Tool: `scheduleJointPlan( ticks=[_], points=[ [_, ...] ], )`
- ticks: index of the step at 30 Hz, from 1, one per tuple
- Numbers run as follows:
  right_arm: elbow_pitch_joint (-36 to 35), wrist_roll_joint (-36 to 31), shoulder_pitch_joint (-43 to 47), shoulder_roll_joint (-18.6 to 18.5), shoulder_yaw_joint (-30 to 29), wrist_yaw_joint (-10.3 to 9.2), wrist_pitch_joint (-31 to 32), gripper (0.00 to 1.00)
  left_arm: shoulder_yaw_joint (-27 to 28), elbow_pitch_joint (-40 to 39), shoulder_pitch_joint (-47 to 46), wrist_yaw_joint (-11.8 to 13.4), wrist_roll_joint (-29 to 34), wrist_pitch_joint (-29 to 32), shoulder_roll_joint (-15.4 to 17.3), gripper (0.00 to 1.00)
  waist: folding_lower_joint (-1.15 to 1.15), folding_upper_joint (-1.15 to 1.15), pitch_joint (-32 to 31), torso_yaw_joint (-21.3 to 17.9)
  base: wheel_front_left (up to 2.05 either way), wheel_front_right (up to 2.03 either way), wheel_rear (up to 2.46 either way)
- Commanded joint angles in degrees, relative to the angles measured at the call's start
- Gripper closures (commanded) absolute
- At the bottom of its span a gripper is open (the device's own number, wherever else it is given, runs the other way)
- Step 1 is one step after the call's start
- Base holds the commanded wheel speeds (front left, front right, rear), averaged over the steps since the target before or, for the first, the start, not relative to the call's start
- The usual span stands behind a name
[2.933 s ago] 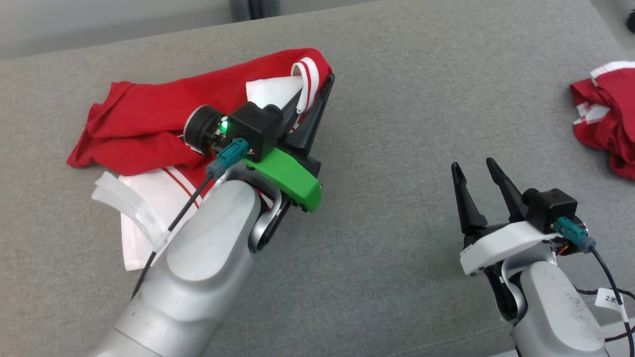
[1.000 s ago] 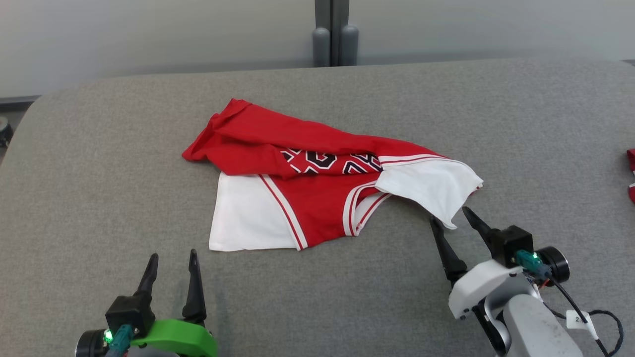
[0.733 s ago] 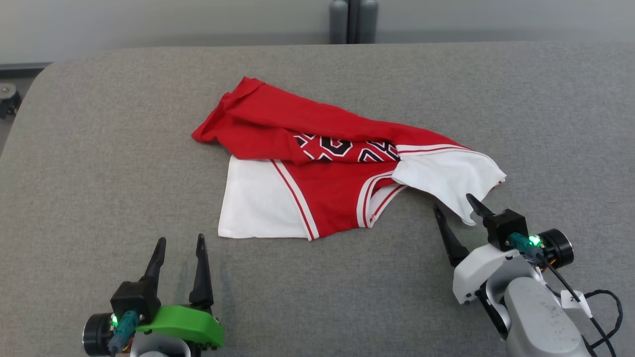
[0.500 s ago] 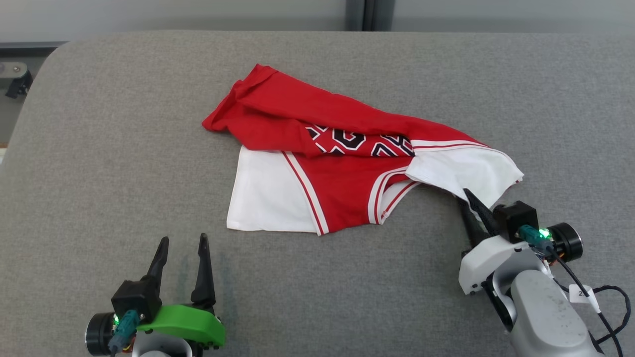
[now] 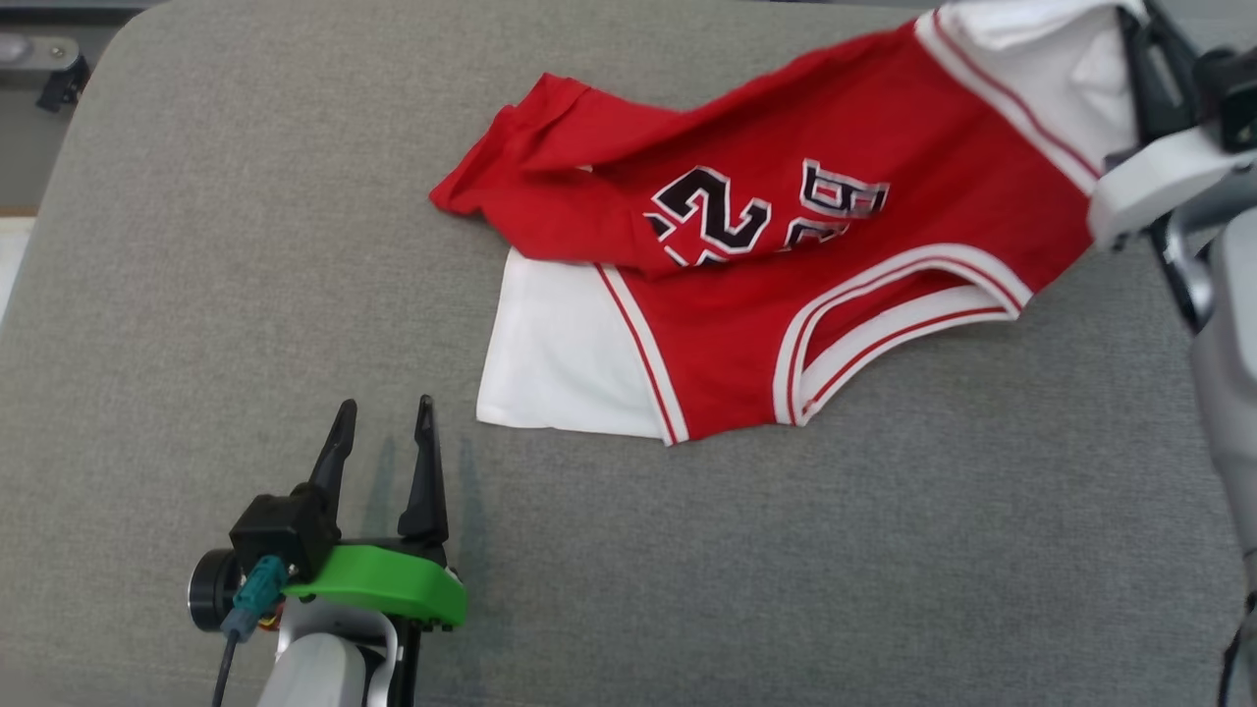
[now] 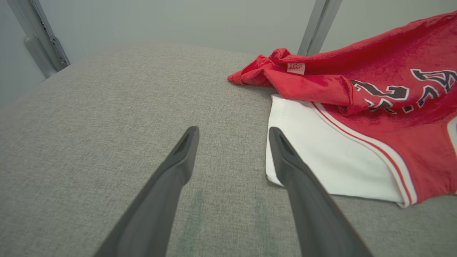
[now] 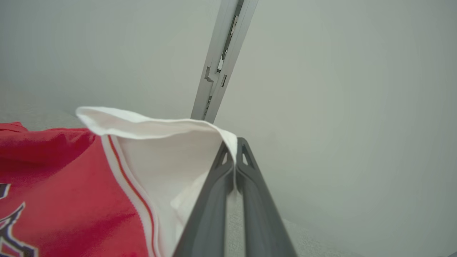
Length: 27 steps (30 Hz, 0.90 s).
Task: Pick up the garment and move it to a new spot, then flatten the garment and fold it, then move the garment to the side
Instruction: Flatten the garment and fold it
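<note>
Since a second ago my right pincer has shut on a white corner of the garment and raised it; the rest lies on the table. Nearby, my left pincer gapes empty. Risk, as I judge it: the thin pinch may slip.

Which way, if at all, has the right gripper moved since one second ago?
Yes. Against the white panel lying on the table, the right gripper, shut on a corner of the shirt, has moved up and right, lifting that side.
</note>
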Motion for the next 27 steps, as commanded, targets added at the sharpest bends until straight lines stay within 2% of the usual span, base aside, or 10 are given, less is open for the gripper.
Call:
scheduleJointPlan(
  ticks=[1, 5, 8, 9, 10, 15, 20, 23, 27],
  points=[
    [2.3, -1.8, -3.7, -1.9, 0.0, -0.09, 0.2, 1.0, -0.5, -0.1, -1.3, -0.2, -0.4, 0.0, 0.1, 0.0, 0.0, 0.0, 3.6, 3.8, 0.0, 0.0, 0.0],
    [8.3, -7.6, -12.6, -6.3, -0.9, -0.1, 2.5, 1.0, -2.1, -0.6, -2.3, 0.1, -1.6, 0.0, 0.1, 0.0, 0.0, 0.0, 6.6, 6.8, 0.0, 0.0, 0.0],
    [11.2, -10.8, -17.7, -7.4, -3.2, -0.1, 3.2, 1.0, -3.1, -1.0, -3.1, 0.2, -2.3, 0.0, 0.1, 0.0, 0.0, 0.0, 8.6, 8.7, 0.0, 0.0, 0.0],
    [12.4, -12.0, -18.8, -7.6, -4.2, -0.1, 3.6, 0.29, -3.4, -1.1, -3.4, 0.5, -2.6, 0.0, 0.1, 0.0, 0.0, 0.0, 9.2, 9.1, 0.0, 0.0, 0.0],
    [13.4, -12.6, -19.3, -7.3, -4.9, -0.1, 3.6, 0.0, -3.5, -1.3, -3.6, 0.6, -2.9, 0.0, 0.1, 0.0, 0.0, 0.0, 9.5, 9.4, 0.0, 0.0, 0.0],
    [16.6, -14.7, -19.8, -4.6, -7.9, -0.1, 1.4, 0.0, -3.8, -1.8, -4.6, 1.1, -3.4, 0.0, 0.1, 0.0, 0.0, 0.0, 10.0, 9.2, 0.0, 0.0, 0.0],
    [17.1, -12.5, -17.0, -0.1, -8.1, -0.1, -0.1, 0.0, -3.3, -2.1, -4.5, 1.3, -2.5, 0.0, 0.1, 0.0, 0.0, 0.0, 8.8, 7.5, 0.0, 0.0, 0.0],
    [13.2, -8.4, -13.3, 3.3, -4.5, -0.09, 0.0, 0.0, -2.9, -2.0, -4.2, 1.1, -2.1, 0.0, 0.1, 0.0, 0.0, 0.0, 7.8, 6.4, 0.0, 0.0, 0.0],
    [6.7, -0.2, -5.2, 5.9, 3.4, -0.1, -0.1, 0.0, -2.3, -1.4, -3.0, 0.8, -1.5, 0.0, 0.1, 0.0, 0.0, 0.0, 5.9, 5.0, 0.0, 0.0, 0.0]
  ],
)
